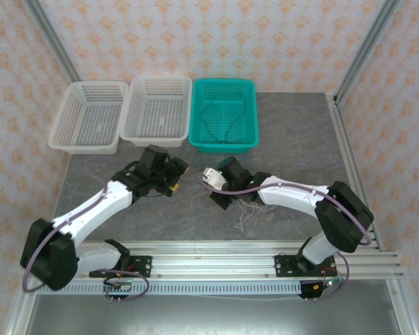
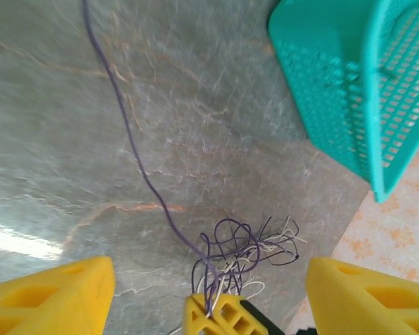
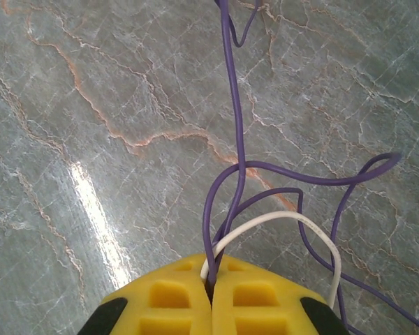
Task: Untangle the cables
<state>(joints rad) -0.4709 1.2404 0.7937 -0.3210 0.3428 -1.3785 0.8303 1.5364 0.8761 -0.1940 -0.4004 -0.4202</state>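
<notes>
One grey marbled desk [image 1: 293, 139] carries three baskets along its far edge: two white baskets [image 1: 89, 115] that look empty, and a teal basket [image 1: 223, 115] with a thin dark line looped inside, probably the green cable [image 1: 211, 128] already sorted away. Nearer, at mid-desk, the two arms meet. The left hand [image 1: 174, 173] is spread wide and grips nothing, hovering just beside the knot. The right hand [image 3: 211, 269] is pressed together, pinching the purple cable [image 3: 236, 105] and the white cable [image 3: 279, 218] at once. From its fingers hangs a small tangle [image 2: 244, 244] of purple and whitish loops, and one long purple strand trails off across the desk. Roughly a third seems done, since purple and white are not yet separated.
</notes>
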